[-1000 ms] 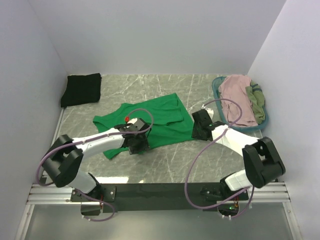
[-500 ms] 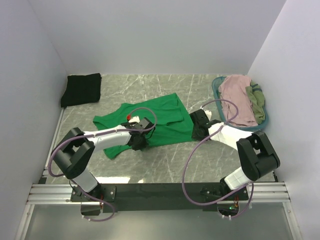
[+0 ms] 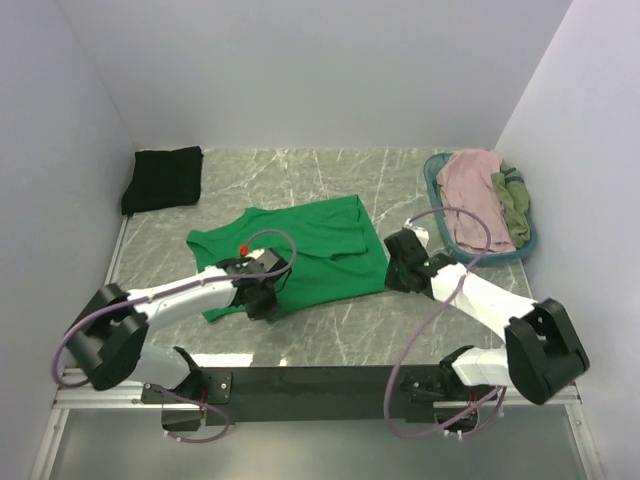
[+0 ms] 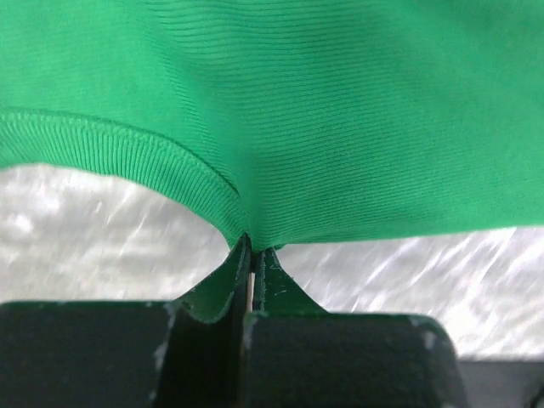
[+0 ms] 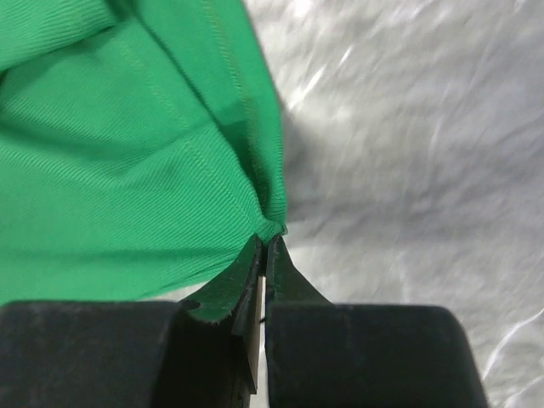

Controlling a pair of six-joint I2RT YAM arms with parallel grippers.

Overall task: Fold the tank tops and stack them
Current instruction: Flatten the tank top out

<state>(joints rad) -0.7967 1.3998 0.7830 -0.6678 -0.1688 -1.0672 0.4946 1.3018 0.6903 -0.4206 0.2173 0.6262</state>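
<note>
A bright green tank top (image 3: 300, 250) lies spread on the marbled table. My left gripper (image 3: 262, 305) is shut on its near hem (image 4: 246, 229); the cloth bunches up between the fingertips in the left wrist view. At the top's near right corner, my right gripper (image 3: 397, 283) is shut on the edge (image 5: 270, 223), seen pinched in the right wrist view. A folded black tank top (image 3: 162, 178) rests at the far left. Pink (image 3: 475, 195) and olive (image 3: 512, 200) tank tops are heaped in the basket.
The teal oval basket (image 3: 437, 165) stands at the far right against the wall. White walls close in the table on three sides. The arms' black base rail (image 3: 320, 385) runs along the near edge.
Both grippers went from open to shut on the green top's near edge. The cloth has been pulled flatter and shifted a little toward me, and both arms have drawn back.
</note>
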